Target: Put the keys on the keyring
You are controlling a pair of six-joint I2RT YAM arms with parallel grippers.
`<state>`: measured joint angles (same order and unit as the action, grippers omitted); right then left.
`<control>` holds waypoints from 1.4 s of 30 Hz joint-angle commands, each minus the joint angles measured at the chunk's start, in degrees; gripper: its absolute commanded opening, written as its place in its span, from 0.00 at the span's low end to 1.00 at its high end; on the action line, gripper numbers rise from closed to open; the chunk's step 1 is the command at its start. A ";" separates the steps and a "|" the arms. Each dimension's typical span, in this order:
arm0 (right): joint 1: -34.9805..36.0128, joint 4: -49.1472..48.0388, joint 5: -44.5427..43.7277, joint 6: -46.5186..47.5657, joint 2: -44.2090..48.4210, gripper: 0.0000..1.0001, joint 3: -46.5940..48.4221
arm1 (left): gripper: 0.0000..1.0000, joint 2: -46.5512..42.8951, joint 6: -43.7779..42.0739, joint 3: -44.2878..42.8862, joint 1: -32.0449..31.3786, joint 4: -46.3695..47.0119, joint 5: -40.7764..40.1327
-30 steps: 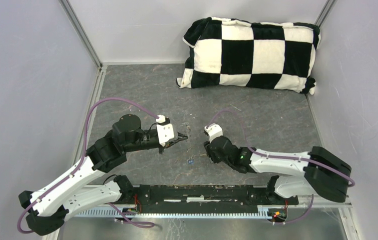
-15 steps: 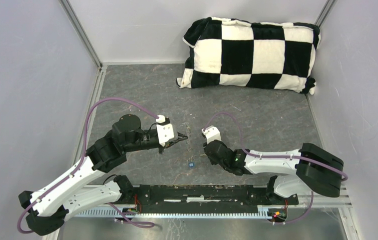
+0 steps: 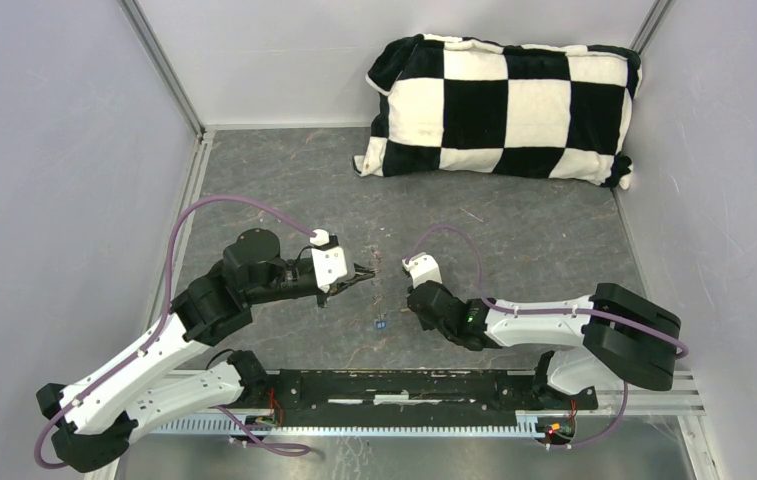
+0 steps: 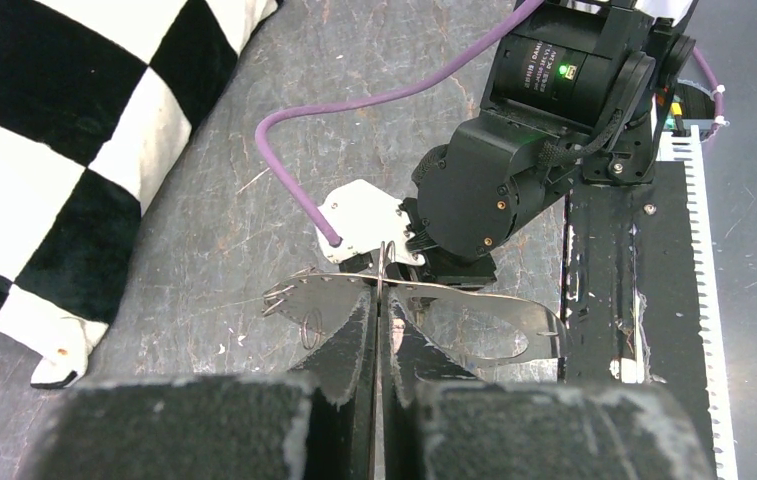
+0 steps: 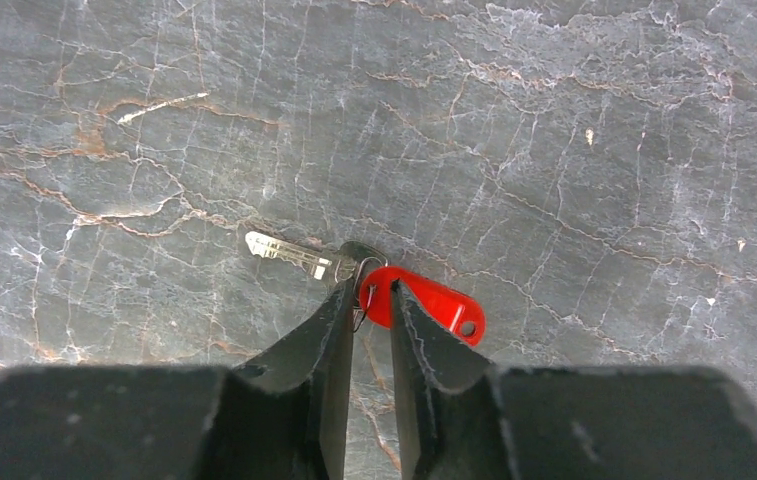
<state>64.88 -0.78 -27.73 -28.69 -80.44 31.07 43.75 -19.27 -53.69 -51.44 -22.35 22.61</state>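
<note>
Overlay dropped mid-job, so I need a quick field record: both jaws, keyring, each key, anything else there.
left jaws: shut on the keyring
right jaws: narrow gap, astride the red key where blade meets tag; grip unclear
red key: flat on the table
blue key: hanging from the keyring between the arms
on the keyring: blue key, red not yet
pillow: far right corner
</note>
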 commanded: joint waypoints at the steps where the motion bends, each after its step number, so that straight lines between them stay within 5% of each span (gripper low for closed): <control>1: 0.36 -1.77 -1.89 -0.61 -0.54 0.22 2.15 | 0.02 -0.99 3.40 -1.68 0.38 3.59 0.29; 13: 0.34 -1.88 -1.90 -0.38 -0.50 0.01 1.81 | 0.02 -1.12 3.49 -1.73 0.55 3.22 0.28; 20: 0.32 -6.75 -1.19 4.95 7.76 0.00 -1.26 | 0.02 -1.21 3.99 -1.47 0.57 3.28 -1.23; 32: 0.40 -17.02 21.16 14.67 32.74 0.00 -8.53 | 0.02 -1.36 2.00 1.62 0.55 3.56 -3.34; 42: 0.38 -16.49 31.76 13.18 32.25 0.00 0.98 | 0.02 -0.46 -0.15 3.36 0.55 4.98 -4.99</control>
<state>64.88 -15.33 -0.69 -15.66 -47.70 26.44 43.22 -17.61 -50.04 -51.11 -22.13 19.29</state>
